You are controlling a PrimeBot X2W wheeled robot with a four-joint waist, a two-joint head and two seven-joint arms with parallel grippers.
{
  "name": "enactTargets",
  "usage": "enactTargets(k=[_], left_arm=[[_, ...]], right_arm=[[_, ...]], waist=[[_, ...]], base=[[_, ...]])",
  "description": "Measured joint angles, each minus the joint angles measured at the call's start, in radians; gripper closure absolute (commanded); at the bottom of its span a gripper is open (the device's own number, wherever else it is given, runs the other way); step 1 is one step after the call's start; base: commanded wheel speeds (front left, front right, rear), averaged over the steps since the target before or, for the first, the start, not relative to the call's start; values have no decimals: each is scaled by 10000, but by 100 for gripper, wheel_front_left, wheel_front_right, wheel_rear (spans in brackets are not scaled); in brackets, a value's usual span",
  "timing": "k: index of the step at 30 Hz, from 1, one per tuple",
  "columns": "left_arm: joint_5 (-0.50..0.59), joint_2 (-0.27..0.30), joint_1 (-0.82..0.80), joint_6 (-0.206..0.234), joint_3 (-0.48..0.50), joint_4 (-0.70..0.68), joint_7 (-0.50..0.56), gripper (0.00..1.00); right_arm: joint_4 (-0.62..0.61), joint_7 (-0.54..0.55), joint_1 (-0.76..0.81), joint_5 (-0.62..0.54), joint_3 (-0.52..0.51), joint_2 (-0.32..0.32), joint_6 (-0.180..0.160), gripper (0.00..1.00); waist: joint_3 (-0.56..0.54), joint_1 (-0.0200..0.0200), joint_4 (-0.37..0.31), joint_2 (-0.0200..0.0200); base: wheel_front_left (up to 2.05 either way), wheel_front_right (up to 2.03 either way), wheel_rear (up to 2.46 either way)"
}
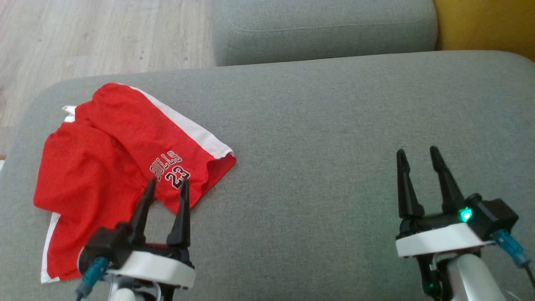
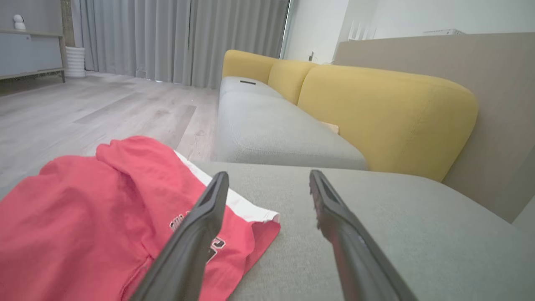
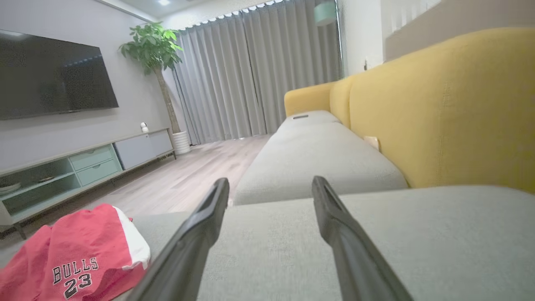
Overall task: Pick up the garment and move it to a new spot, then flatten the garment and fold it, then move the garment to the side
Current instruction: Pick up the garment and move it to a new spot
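The left gripper (image 1: 167,184), at the lower left of the head view, holds its two dark fingers spread with nothing between them. Its tips overlap the lower edge of the garment (image 1: 96,159); whether they touch the cloth cannot be told. The right gripper (image 1: 418,154), at the lower right, is spread and empty too, over the bare grey seat cushion (image 1: 317,125), well apart from the garment.

The garment, red shorts with a white side stripe and "BULLS 23" print, lies crumpled at the left of that cushion. The left gripper's body hides part of its lower hem, and in the left wrist view one finger (image 2: 196,234) covers most of the print. Both wrist views cut it off at the frame's lower left.

A second grey cushion (image 1: 322,29) sits top centre, a yellow backrest (image 1: 485,25) top right and wood floor (image 1: 96,33) top left. A small dark thing (image 3: 301,116) on the far cushion is too small to make out.
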Motion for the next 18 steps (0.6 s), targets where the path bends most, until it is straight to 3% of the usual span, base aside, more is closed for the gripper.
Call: enactTargets(k=[5,18], left_arm=[[6,-33,16,-387,240,579,-10,0],[-113,-46,4,-336,215,617,-10,0]], right_arm=[[652,-15,8,445,82,-2,0,0],[790,-15,-2,447,109,-2,0,0]], waist=[[-61,0,-6,0],[-20,0,3,0]], base=[[0,0,0],[0,0,0]])
